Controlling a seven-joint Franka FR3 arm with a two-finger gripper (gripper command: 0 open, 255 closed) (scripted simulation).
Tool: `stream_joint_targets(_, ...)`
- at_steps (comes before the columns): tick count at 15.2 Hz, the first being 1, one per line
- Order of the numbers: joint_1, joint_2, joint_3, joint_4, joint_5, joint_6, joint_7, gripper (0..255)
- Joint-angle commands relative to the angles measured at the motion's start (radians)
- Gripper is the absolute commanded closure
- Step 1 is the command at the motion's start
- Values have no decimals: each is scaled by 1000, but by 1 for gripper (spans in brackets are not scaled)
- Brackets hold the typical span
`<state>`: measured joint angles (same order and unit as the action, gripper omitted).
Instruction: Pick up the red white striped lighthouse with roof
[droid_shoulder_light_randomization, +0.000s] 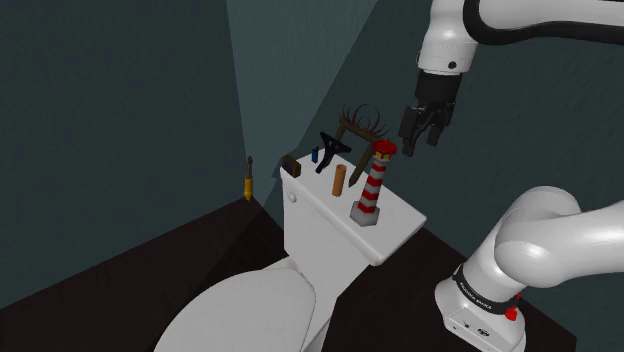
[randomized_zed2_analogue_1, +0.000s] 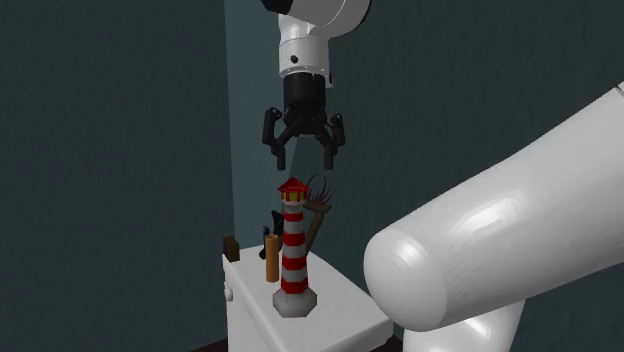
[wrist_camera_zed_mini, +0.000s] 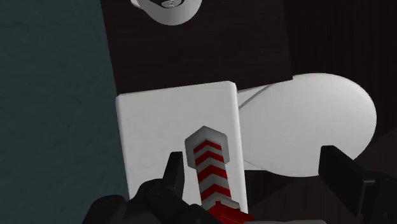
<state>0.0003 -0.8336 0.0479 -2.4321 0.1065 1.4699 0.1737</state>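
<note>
The claw (droid_shoulder_light_randomization: 418, 140) (randomized_zed2_analogue_1: 304, 158) (wrist_camera_zed_mini: 257, 181) hangs released in the air, its black fingers spread apart and holding nothing. It points down from the white arm's wrist. Just below it, with a clear gap between, stands the lighthouse (droid_shoulder_light_randomization: 372, 185) (randomized_zed2_analogue_1: 292, 250) (wrist_camera_zed_mini: 210, 168). This is upright, banded red and white, with a red roof on top and a grey base. In the wrist view the lighthouse lies between the two fingers, closer to one of them and touching neither. It stands on the white lid of a toilet tank (droid_shoulder_light_randomization: 330, 205) (randomized_zed2_analogue_1: 340, 300) (wrist_camera_zed_mini: 153, 127), towards the end of the lid nearer the robot's stand (droid_shoulder_light_randomization: 480, 310). Beside the lighthouse on the same lid, apart from it, stands a short orange cylinder (droid_shoulder_light_randomization: 339, 179) (randomized_zed2_analogue_1: 269, 262). Further along the lid are a black angular object (droid_shoulder_light_randomization: 331, 150), a small blue piece (droid_shoulder_light_randomization: 315, 154) and a small dark brown block (droid_shoulder_light_randomization: 292, 164) (randomized_zed2_analogue_1: 230, 248) at the far end. A brown branching object with wiry curls (droid_shoulder_light_randomization: 360, 125) (randomized_zed2_analogue_1: 318, 195) rises behind the lighthouse, next to the wall. In front of the tank is the closed white toilet seat lid (droid_shoulder_light_randomization: 250, 305) (wrist_camera_zed_mini: 318, 121), over a dark floor. In the shoulder view a thin yellow-orange tool (droid_shoulder_light_randomization: 248, 178) stands upright off to the left of the tank, by the corner of the dark teal walls.
</note>
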Motion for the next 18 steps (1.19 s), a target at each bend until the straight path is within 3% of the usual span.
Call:
stream_joint_targets(1, 0, 0, 0, 0, 0, 0, 0, 0)
stream_joint_targets(9, 63, 602, -187, 374, 54, -137, -377, 0)
stream_joint_targets(18, 61, 651, -188, 311, 58, -51, -416, 0)
